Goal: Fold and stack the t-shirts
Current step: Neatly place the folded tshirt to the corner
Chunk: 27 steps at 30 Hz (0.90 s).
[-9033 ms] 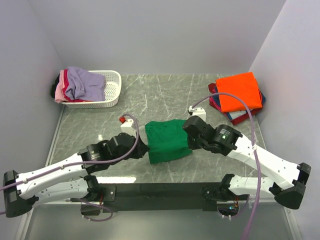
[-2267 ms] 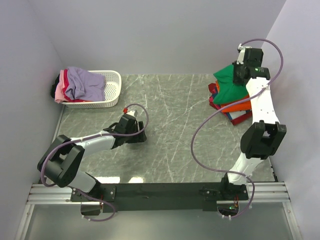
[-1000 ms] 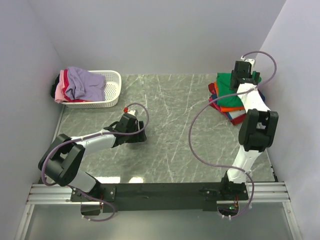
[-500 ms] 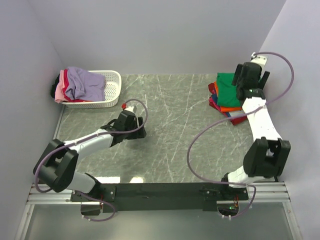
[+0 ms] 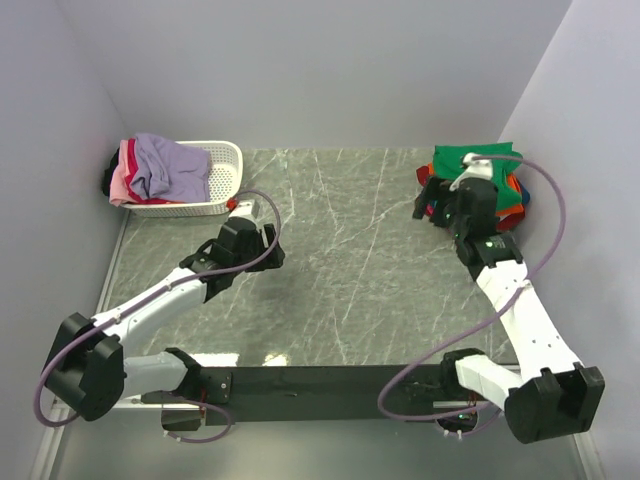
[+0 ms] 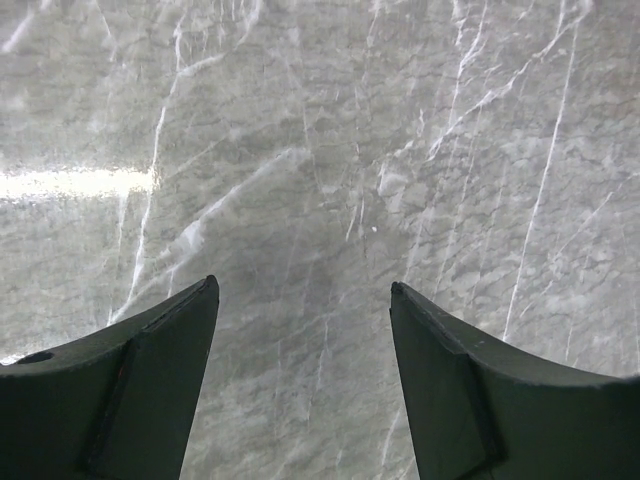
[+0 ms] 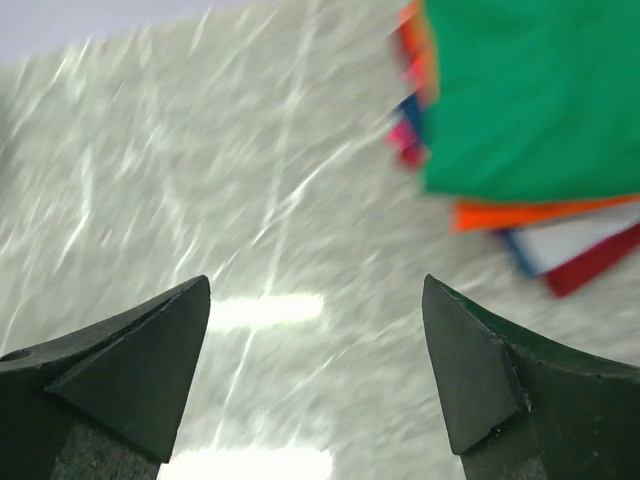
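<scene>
**Lying folded at the far right: the green shirt (image 5: 452,160)**

From above, the right gripper (image 5: 428,197) hangs just beside that shirt. The left gripper (image 5: 258,245) is over the table (image 5: 340,260), near the white basket (image 5: 225,180) of crumpled shirts (image 5: 165,165).

Left wrist: the fingers stand apart, holding nothing, with only marble below.

Right wrist: the fingers are spread wide and empty. The green shirt lies on an orange shirt (image 7: 520,213), up to the right.
</scene>
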Available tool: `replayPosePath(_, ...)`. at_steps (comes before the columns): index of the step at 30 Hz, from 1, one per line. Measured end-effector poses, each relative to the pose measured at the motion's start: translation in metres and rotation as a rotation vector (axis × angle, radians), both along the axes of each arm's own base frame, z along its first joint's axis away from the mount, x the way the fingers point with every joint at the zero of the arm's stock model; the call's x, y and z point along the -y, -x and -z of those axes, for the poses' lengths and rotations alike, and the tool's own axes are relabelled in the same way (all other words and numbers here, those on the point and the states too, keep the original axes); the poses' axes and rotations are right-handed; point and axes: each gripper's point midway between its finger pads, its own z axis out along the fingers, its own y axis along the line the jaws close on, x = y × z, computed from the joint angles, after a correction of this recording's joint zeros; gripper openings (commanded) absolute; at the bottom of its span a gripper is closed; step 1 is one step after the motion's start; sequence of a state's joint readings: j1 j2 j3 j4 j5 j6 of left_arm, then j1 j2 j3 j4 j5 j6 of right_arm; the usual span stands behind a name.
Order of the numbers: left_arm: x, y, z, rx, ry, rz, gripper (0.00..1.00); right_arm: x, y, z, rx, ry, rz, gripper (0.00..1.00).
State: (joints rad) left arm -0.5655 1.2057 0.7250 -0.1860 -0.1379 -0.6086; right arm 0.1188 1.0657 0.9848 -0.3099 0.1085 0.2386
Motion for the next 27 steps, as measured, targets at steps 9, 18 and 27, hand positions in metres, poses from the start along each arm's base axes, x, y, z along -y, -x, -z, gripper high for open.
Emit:
replayPosePath(9, -0.002, 0.001, -0.006, 0.010, -0.001, 0.001, 0.77, -0.084, 0.045, 0.075, -0.189, -0.060, -0.244, 0.92)
replayPosePath(18, -0.005, 0.001, -0.010, 0.026, -0.006, -0.014, 0.77, -0.105, 0.062, 0.106, -0.252, -0.073, -0.301, 0.91)
replayPosePath(27, -0.011, -0.001, -0.012, 0.038, -0.022, -0.042, 0.74, -0.111, 0.058, 0.106, -0.239, -0.079, -0.312, 0.91)
